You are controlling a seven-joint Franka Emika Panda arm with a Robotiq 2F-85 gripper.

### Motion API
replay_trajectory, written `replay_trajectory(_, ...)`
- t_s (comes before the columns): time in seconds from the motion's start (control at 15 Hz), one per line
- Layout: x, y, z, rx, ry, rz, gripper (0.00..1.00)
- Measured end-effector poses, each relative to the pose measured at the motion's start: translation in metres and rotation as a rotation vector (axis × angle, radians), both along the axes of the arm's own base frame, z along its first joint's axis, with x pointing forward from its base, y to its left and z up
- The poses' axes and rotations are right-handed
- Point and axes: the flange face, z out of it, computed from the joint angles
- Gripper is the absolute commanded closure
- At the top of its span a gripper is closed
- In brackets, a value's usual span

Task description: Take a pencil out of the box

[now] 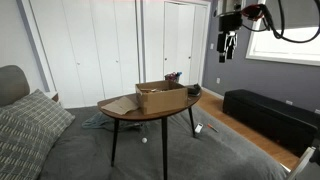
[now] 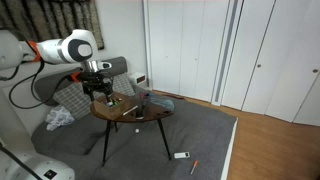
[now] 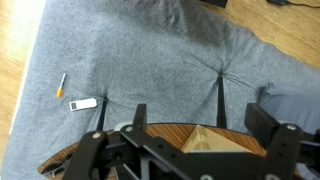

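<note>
The brown cardboard box [image 1: 160, 96] sits on the round wooden table [image 1: 120, 110], with a flap hanging at one end. Some reddish things poke up behind the box. In an exterior view the box [image 2: 124, 103] is small, and my gripper [image 2: 100, 88] hangs just above it. My gripper [image 1: 228, 46] is open and empty, raised well above the table. In the wrist view my gripper's fingers [image 3: 198, 125] are spread over the table edge [image 3: 110, 148] and the box flap [image 3: 196, 140].
On the grey cloth [image 3: 160, 50] lie a small white object [image 3: 83, 103] and an orange pen-like stick [image 3: 60, 86], both also in an exterior view [image 2: 181, 155]. A couch with a checked cushion [image 1: 25, 125] and a dark bench [image 1: 265, 110] flank the table.
</note>
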Motion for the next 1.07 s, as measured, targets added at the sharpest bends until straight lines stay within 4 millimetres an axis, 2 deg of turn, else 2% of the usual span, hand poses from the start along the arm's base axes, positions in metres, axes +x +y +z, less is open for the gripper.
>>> replay_trajectory(0.87,0.000,0.001,0.000,-0.001,-0.003,0.007,0.00)
replay_trajectory(1.07,0.002,0.027,0.007,-0.012,-0.036,0.111,0.00)
